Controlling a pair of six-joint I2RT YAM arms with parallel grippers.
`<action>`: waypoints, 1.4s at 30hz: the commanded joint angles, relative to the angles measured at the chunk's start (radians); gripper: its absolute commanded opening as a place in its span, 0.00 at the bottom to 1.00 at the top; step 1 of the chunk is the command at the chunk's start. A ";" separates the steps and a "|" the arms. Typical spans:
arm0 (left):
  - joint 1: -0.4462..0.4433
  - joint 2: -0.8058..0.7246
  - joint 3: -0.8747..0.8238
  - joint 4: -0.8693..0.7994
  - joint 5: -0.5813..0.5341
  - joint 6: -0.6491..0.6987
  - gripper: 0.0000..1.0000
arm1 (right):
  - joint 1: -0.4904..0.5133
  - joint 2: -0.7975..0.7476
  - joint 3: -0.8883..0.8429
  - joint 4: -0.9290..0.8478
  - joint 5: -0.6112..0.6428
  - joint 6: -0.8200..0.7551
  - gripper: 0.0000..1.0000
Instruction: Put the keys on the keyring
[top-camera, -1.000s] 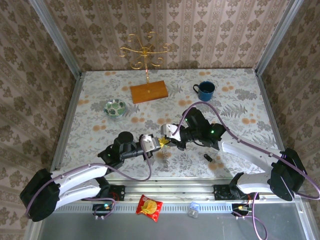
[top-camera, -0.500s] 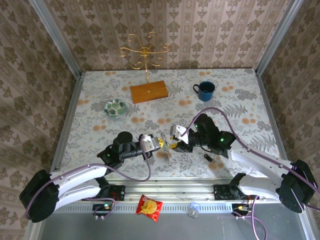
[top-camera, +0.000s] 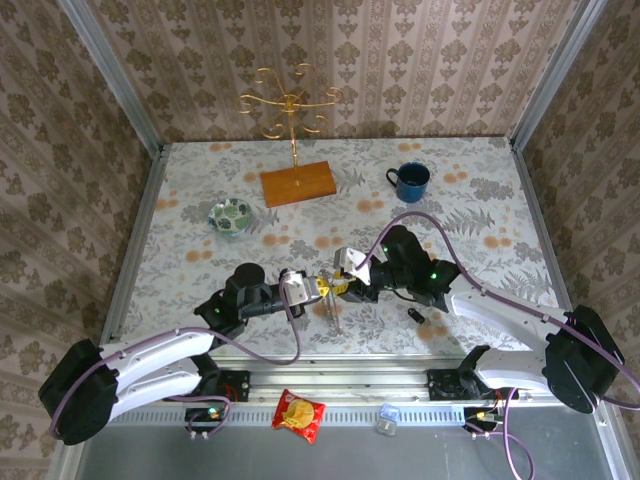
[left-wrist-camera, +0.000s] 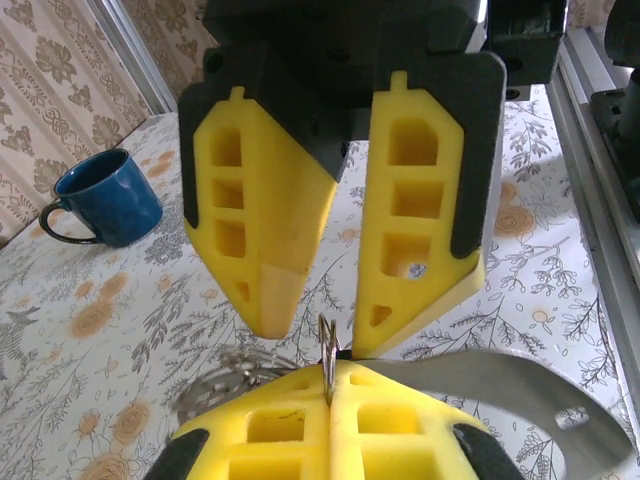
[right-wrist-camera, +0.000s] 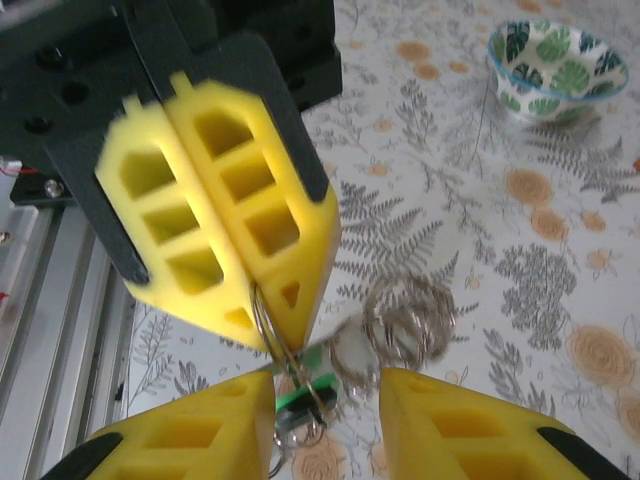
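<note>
— Where was the keyring?

— Low in the left wrist view. The keyring (left-wrist-camera: 500, 375) ran as a grey flat band from the seam of the left gripper (left-wrist-camera: 328, 372) out toward the lower right corner. That gripper's jaws were pressed together on it, and a thin wire loop stood up at the seam.

— And the keys?

— The green key (right-wrist-camera: 298, 402) showed at the bottom centre of the right wrist view, just under the left tips among wire loops (whether it was threaded on, I couldn't tell). The black key (top-camera: 418, 314) lay flat on the table (top-camera: 480, 215), to the lower right of both grippers and apart from them.

— The arms?

— Seen from overhead, both reached in low from the bottom corners and met nose to nose at lower centre. The right gripper (top-camera: 345, 286) had its fingers apart, one on either side of the left tips, gripping nothing I could see.

— Room to move?

— The metal rail at the table's near edge sat close below them. Above lay bare tabletop up to the bowl (top-camera: 231, 215) at upper left, the wooden stand (top-camera: 298, 185) at top centre and the blue mug (top-camera: 410, 181) at upper right, all well apart from the grippers.
</note>
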 joint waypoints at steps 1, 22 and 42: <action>-0.006 -0.006 -0.006 0.063 0.038 0.007 0.00 | 0.000 0.005 -0.001 0.076 -0.058 0.007 0.32; -0.006 -0.027 0.042 -0.095 -0.053 0.031 0.25 | 0.027 0.046 0.188 -0.316 -0.014 -0.245 0.00; -0.004 -0.020 0.067 -0.091 -0.002 0.029 0.00 | 0.052 0.027 0.211 -0.277 -0.002 -0.138 0.38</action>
